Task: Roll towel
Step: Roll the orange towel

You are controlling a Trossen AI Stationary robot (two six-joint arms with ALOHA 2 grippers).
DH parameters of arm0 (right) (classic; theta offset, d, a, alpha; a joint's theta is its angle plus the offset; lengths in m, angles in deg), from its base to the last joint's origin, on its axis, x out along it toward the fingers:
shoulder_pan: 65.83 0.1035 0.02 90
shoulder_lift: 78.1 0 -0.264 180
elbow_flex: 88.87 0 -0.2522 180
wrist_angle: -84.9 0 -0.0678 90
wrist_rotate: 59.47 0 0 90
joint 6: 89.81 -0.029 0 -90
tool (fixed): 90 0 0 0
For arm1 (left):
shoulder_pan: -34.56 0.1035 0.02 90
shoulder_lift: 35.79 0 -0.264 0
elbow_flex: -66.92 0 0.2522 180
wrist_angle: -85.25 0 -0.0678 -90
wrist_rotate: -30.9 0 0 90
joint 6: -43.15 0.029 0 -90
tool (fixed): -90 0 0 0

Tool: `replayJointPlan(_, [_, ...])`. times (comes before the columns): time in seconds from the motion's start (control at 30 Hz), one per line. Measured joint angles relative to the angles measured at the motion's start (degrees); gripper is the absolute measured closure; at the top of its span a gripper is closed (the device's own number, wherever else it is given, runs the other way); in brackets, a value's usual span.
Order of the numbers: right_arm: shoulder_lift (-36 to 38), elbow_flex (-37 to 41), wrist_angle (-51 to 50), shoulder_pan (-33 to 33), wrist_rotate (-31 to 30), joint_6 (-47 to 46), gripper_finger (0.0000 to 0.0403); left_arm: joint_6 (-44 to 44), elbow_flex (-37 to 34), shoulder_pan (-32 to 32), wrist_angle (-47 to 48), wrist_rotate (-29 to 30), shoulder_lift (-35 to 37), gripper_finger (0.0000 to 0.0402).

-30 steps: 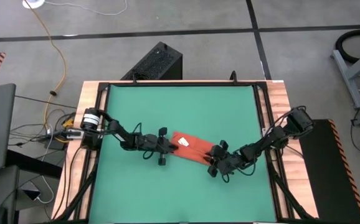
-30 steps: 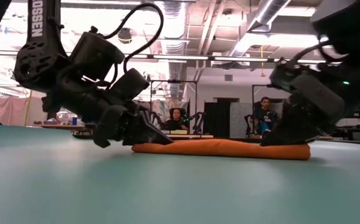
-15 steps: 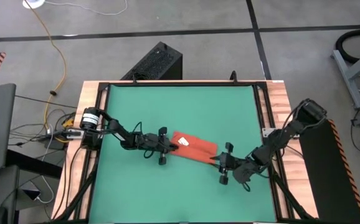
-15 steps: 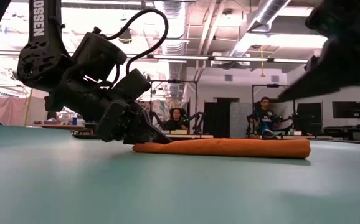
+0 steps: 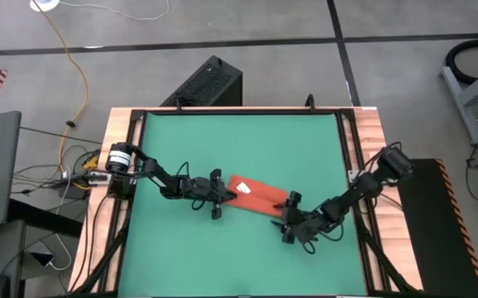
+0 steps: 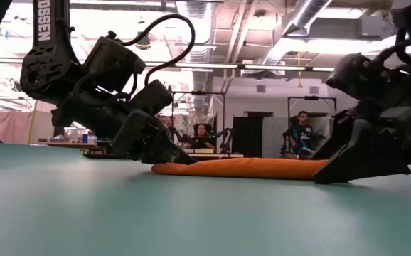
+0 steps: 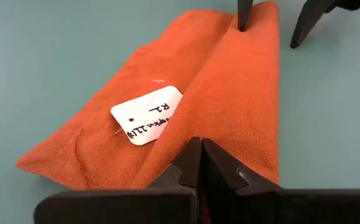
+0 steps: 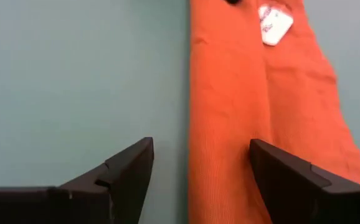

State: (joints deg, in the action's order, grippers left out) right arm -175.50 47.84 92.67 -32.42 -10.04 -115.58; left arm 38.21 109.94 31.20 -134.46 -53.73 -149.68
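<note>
One towel (image 5: 255, 195), orange-red and folded into a long strip with one white tag (image 7: 147, 115), lies flat on the green table (image 5: 239, 141) between my two sets of fingers. My left fingers (image 7: 200, 163) are pressed together on its near end. My right fingers (image 8: 195, 163) stand wide at its far end, holding nothing, one fingertip on cloth and one on bare mat.

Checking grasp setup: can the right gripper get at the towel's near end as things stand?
Probably yes. The right gripper is open at the end of the towel, one finger over cloth, one over the green mat; nothing lies between.
</note>
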Motion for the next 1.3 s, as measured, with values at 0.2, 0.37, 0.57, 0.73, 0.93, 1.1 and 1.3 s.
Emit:
replayJointPlan(0.2, [-5.32,-0.38,-3.22,-0.39,-2.15,-7.14,0.0113,-0.49,0.00,0.00,0.37,-0.30,0.02,0.0401])
replayJointPlan(0.37, [-8.74,-0.69,-4.51,0.04,-4.40,-14.02,0.0124,-0.49,0.00,0.04,0.37,-1.50,0.02,0.0401])
replayJointPlan(0.57, [-9.86,-0.69,-4.15,0.04,-5.85,-14.36,0.0182,-0.50,0.00,0.04,0.37,-2.03,0.02,0.0401])
replayJointPlan(0.73, [-9.86,-0.58,-5.20,0.02,-7.39,-14.35,0.0276,-1.86,0.00,0.15,0.37,-3.85,0.04,0.0401])
replayJointPlan(0.93, [-8.16,-1.21,-7.35,0.98,-7.68,-13.59,0.0382,-6.88,-0.02,0.15,0.35,-7.88,0.07,0.0401])
replayJointPlan(1.1, [-2.38,-1.12,-10.89,0.99,-1.56,-16.23,0.0376,-11.28,-0.09,0.15,-0.09,-13.34,0.24,0.0401])
replayJointPlan(1.3, [3.99,-1.14,-15.99,-1.35,10.21,-20.29,0.0381,-14.41,-0.33,-0.85,2.72,-13.83,4.63,0.0401])
